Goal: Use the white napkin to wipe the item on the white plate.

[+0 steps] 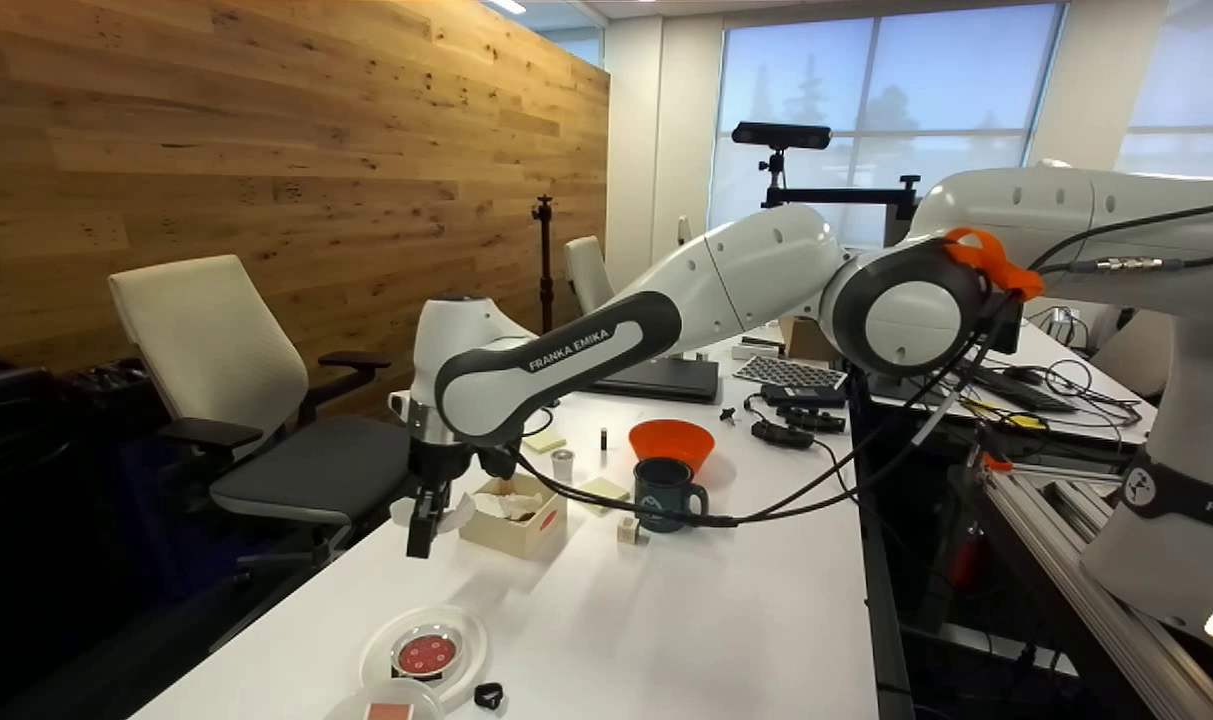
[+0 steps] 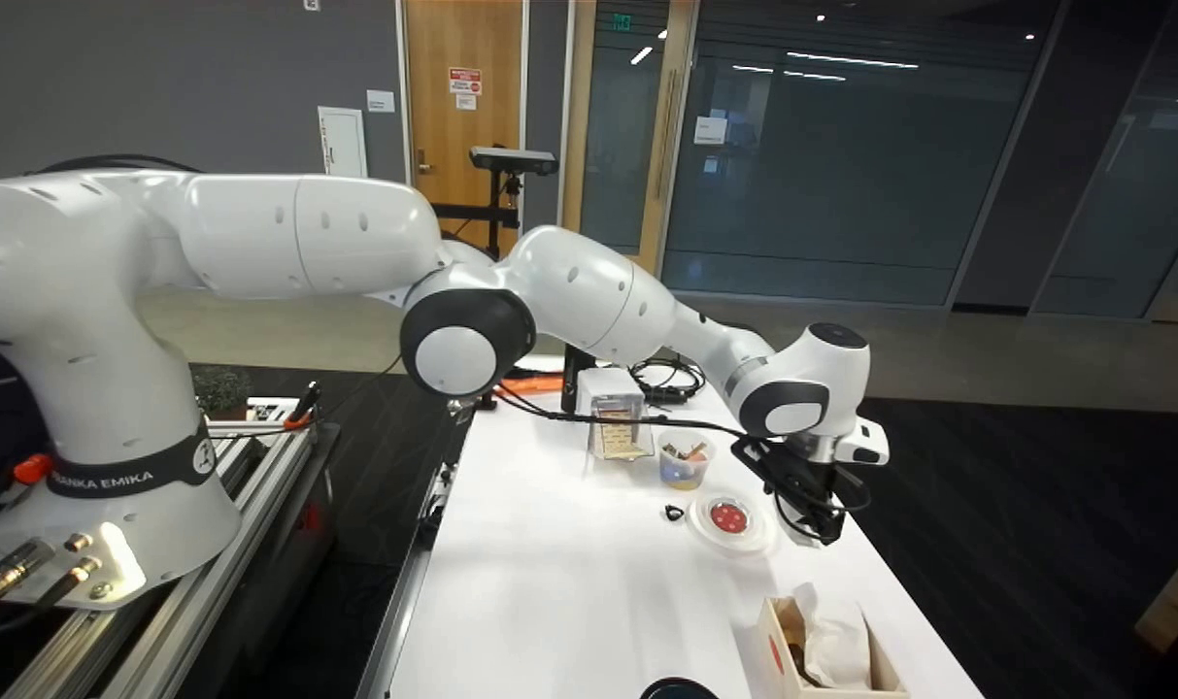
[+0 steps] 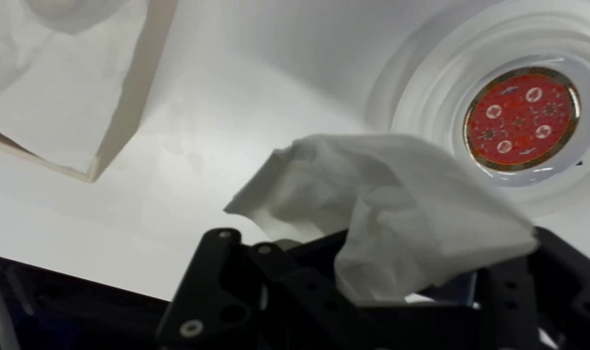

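The red, gold-edged patterned round item sits face up at the middle of the white plate; whether it is a dish or a coaster, I cannot tell. Being round, it gives no long axis to line up with. In an exterior view, the white napkin hangs just right of the plate, apart from it. The napkin is crumpled and pinched in the tool, its folds spreading past the fingers and partly hiding them in the wrist view. In both exterior views the tool stands above the worktop, touching neither plate nor item.

In the wrist view the item lies to the right and far side of the napkin. On the left is the cream open-topped box with white paper in it, so the tool hangs between box and plate.

By my reading, wiping is over: the napkin should go down onto the table, apart from the plate, and be let go.
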Controlling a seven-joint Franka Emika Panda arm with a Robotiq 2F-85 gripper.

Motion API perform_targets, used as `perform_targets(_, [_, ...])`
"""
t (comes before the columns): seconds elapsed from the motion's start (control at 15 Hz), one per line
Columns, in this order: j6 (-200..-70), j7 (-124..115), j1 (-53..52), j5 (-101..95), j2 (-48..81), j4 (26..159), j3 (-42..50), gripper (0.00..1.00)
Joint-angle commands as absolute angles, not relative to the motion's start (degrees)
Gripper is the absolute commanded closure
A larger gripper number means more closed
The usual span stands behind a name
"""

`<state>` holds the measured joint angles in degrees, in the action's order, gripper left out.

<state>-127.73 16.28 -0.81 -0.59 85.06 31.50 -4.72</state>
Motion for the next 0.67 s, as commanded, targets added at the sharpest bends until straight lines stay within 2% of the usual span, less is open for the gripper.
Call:
perform_targets(0.0, [-127.4,13.4,-0.4,0.5,85.1,32.6,-4.2,1.0])
perform_targets(0.6, [-134.0,14.2,0.9,-0.1,85.6,39.3,-3.2,1.0])
